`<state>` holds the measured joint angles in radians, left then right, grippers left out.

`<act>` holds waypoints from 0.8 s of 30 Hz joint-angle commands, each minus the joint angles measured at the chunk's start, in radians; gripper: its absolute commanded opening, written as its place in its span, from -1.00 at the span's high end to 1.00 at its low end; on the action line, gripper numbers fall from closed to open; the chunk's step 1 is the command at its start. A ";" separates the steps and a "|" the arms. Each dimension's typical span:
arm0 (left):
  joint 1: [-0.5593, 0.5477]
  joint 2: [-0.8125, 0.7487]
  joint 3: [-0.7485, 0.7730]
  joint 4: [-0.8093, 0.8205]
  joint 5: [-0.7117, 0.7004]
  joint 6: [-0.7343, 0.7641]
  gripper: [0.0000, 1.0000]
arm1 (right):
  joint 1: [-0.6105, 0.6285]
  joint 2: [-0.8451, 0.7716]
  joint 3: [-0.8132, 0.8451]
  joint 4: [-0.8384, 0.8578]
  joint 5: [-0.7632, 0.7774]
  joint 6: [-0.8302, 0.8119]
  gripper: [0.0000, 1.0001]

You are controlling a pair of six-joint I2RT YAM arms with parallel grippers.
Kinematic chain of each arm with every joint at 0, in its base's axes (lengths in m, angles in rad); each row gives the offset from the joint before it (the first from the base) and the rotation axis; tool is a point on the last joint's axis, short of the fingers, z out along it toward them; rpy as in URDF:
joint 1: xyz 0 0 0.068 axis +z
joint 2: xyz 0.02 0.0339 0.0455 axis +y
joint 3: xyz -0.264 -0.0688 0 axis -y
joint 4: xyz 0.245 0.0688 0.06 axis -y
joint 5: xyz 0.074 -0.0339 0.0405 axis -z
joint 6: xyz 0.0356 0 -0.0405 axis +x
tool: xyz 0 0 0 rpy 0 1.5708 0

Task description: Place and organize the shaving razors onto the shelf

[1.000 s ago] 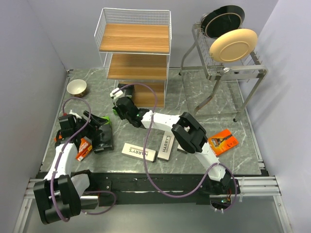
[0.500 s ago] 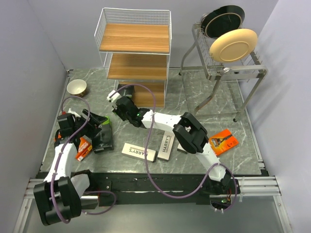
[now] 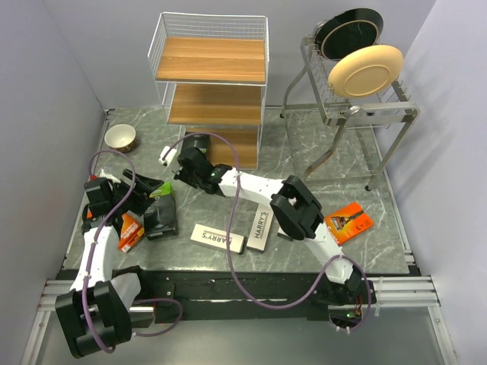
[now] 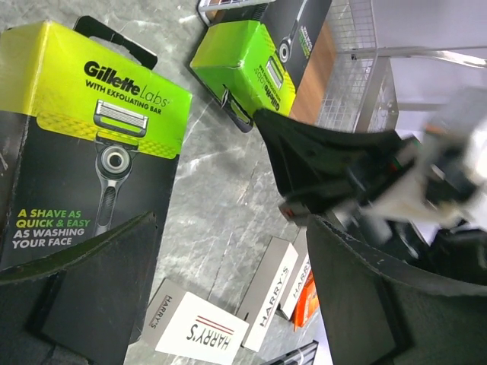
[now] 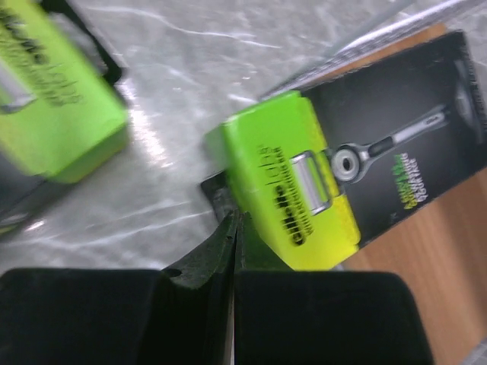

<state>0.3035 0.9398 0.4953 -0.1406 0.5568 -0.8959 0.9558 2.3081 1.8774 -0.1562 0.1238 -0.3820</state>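
The white wire shelf (image 3: 209, 91) has three wooden tiers. A black razor box with a lime-green end (image 5: 293, 179) lies half on the bottom tier (image 5: 426, 251); it also shows in the left wrist view (image 4: 243, 65). My right gripper (image 5: 234, 224) is shut, its tips against that box's green end by the hang tab (image 3: 189, 152). My left gripper (image 4: 228, 304) is open and empty beside a second black and green box (image 4: 91, 152) on the table (image 3: 160, 214). Three white HARRY'S boxes (image 3: 218, 237) (image 3: 260, 226) (image 4: 300, 277) and two orange packs (image 3: 348, 221) (image 3: 131, 232) lie on the table.
A small bowl (image 3: 120, 138) sits at the back left. A grey metal dish rack (image 3: 365, 110) holding a cream plate (image 3: 364, 70) and a black plate (image 3: 350, 30) stands at the back right. The right arm (image 3: 293, 205) stretches across the table's middle.
My right gripper has turned almost in place by the shelf's bottom tier. My left gripper has shifted slightly left.
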 commanded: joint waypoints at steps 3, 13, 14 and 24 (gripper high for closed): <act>0.006 -0.013 0.038 0.007 0.029 0.000 -0.71 | -0.037 0.077 0.126 -0.028 0.135 -0.092 1.00; 0.006 -0.018 0.022 0.029 0.018 -0.009 -0.73 | -0.065 0.117 0.175 0.033 0.201 -0.153 1.00; 0.008 -0.018 0.023 0.024 0.020 -0.008 -0.75 | -0.065 0.116 0.164 0.044 0.203 -0.156 1.00; 0.006 0.097 0.285 -0.359 -0.152 0.165 -0.99 | -0.063 -0.182 -0.136 0.057 -0.018 -0.164 0.65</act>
<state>0.3046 0.9916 0.6132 -0.3031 0.4919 -0.8661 0.8940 2.3634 1.8778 -0.0986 0.2260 -0.5388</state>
